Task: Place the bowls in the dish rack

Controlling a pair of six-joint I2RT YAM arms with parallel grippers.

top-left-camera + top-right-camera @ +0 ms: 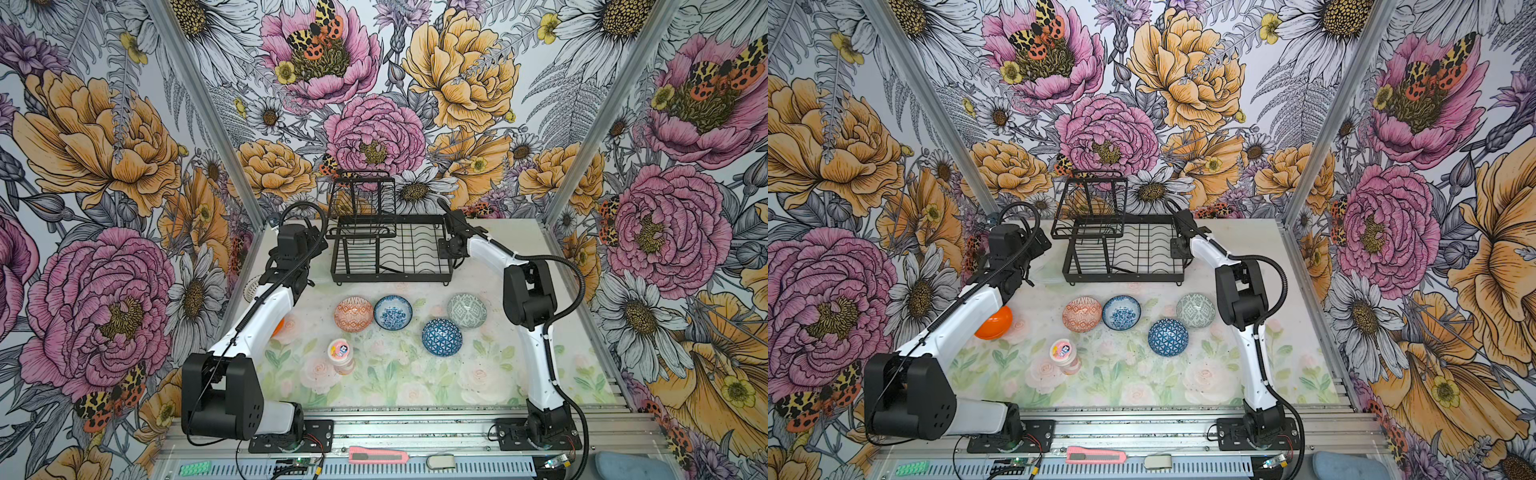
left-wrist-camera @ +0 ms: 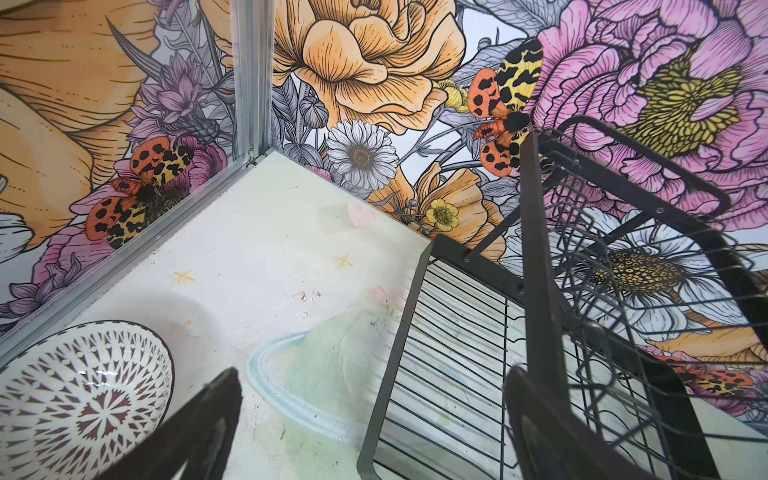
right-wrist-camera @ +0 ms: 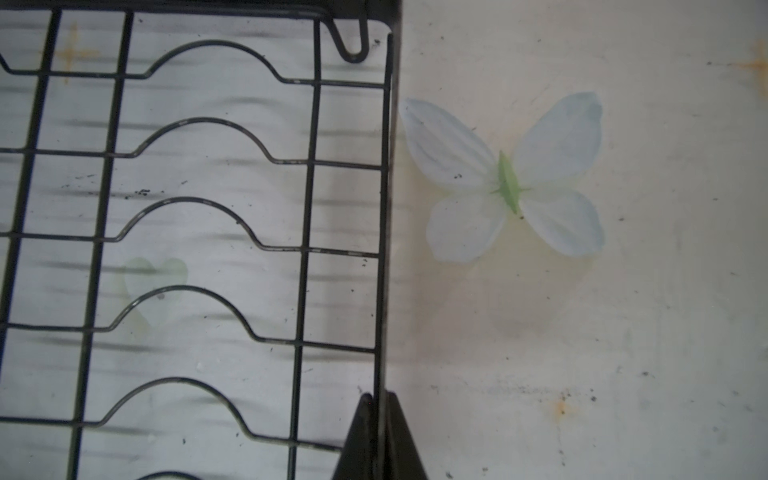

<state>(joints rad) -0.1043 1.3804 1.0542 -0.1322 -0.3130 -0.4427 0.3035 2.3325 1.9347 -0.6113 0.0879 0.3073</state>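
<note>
The dish rack [image 1: 390,277] is seen at 12 o'clock on the table [image 1: 415,386] in both top views, built taller at its 9 o'clock end. The right gripper [image 3: 379,409] is placed at the rack's 3 o'clock side and is clamped on the thin side rim (the rim runs straight between the two tips in the right wrist view). The left gripper [image 2: 372,372] is held at the rack's 9 o'clock side, its fingers spread wide apart above the table and the rack's edge. At 6 o'clock of the rack, apart from it, four bowls are set on the table. The orange geometric bowl [image 1: 354,314] has the white-blue floral bowl [image 1: 393,312] just beside it at 3 o'clock. The grey-green bowl [image 1: 467,311] lies farther along at 3 o'clock, and the dark blue bowl [image 1: 442,337] at 5 o'clock of the floral one. The plain orange bowl [image 1: 994,323] is partly covered by the left arm [image 1: 955,316] at 9 o'clock of the row. The pink-lidded jar [image 1: 338,351] stands at 6 o'clock of the orange geometric bowl.
</note>
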